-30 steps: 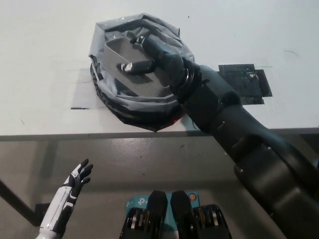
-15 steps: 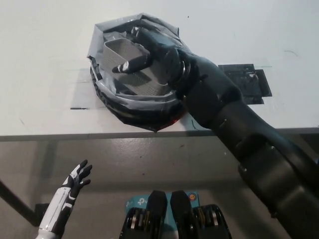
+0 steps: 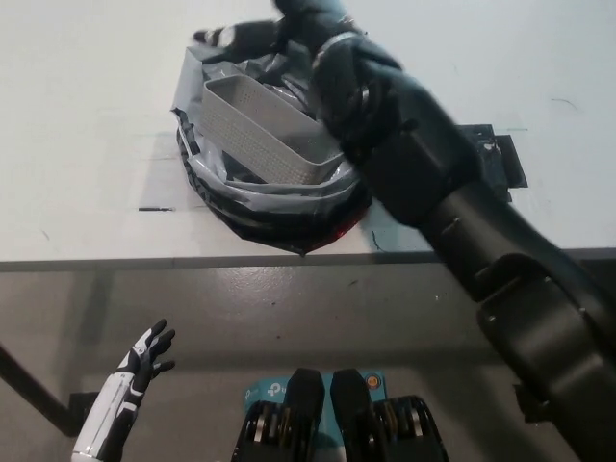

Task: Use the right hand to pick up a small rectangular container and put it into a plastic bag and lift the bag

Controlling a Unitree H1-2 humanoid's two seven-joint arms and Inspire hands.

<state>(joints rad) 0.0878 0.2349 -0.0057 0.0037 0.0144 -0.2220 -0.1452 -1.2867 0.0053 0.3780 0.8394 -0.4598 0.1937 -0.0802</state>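
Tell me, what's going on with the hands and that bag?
Right hand open, raised above bag. Left hand open, low. Container inside bag.

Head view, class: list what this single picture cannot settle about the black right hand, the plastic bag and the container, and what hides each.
- Black right hand: cut off by the top edge and motion-blurred; not all its fingers can be seen.
- Grey plastic bag: its right side is hidden behind the black right arm.
- Grey rectangular container: its base is hidden by the bag's folds.
- White left hand, resting at lower left: small, fingers apart.

White table [image 3: 87,125], black patch [image 3: 500,159] on it, grey floor [image 3: 289,308] below
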